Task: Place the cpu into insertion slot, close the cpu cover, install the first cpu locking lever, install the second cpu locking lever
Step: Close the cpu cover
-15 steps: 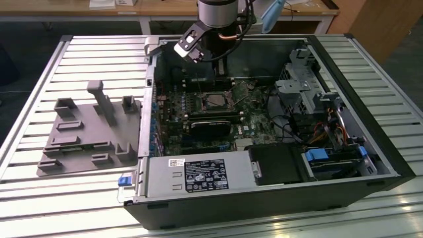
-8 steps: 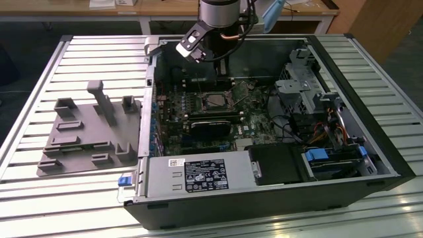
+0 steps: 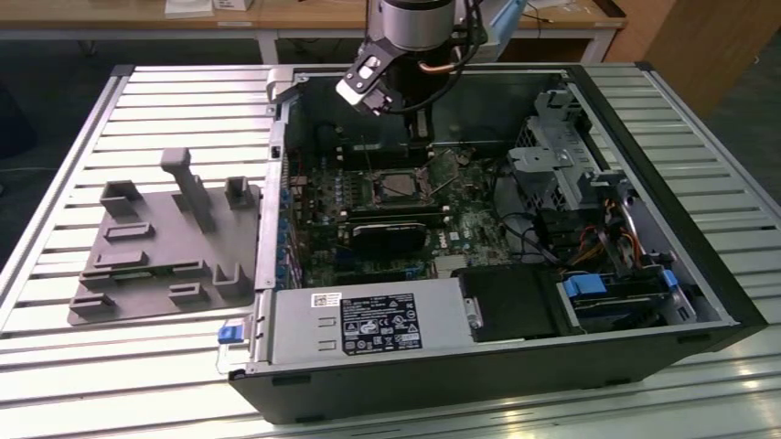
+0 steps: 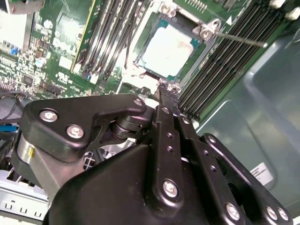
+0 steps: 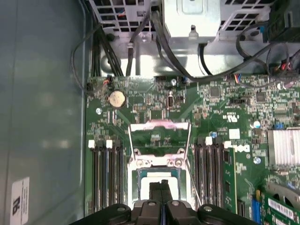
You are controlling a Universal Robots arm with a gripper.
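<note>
**Computer case** [image 3: 550,366]: open, lying on its side on a slatted metal tabletop [image 3: 183,91], at the centre of the exterior view.

**Arm** [image 3: 409,32]: enters at the upper centre of the exterior view and reaches down into the case above the green motherboard [image 5: 220,101].

**Gripper** [image 4: 167,91]: black. Both wrist views show its fingers [image 4: 164,122] pressed together along a thin seam, with nothing visible between them. The tips sit right at the edge of the insertion slot. Whether they touch its frame cannot be told.

**Insertion slot** [image 3: 393,186]: square socket with a silvery frame, mid-board, just below the arm in the exterior view.

**Cpu** [image 4: 169,49]: pale silvery face up, seated flat inside the slot's frame.

**Cpu cover** [image 5: 159,125]: shiny metal plate, swung open on the side of the slot away from the fingers. Green board shows through its square window.

**Locking lever** [image 4: 239,40]: thin metal rod running out from a corner of the slot's frame, across the neighbouring memory slots [image 4: 220,65].

**Coin battery** [image 5: 116,98]: round and silvery, on the board beyond the open cover.

**Black rectangular block** [image 3: 397,240]: just below the slot in the exterior view.

**Power supply** [image 3: 366,325]: grey box with a label, lower centre of the exterior view.

**Grey fixture** [image 3: 159,247]: moulded plate with upright posts, on the tabletop at the exterior view's left, beside the case.
</note>
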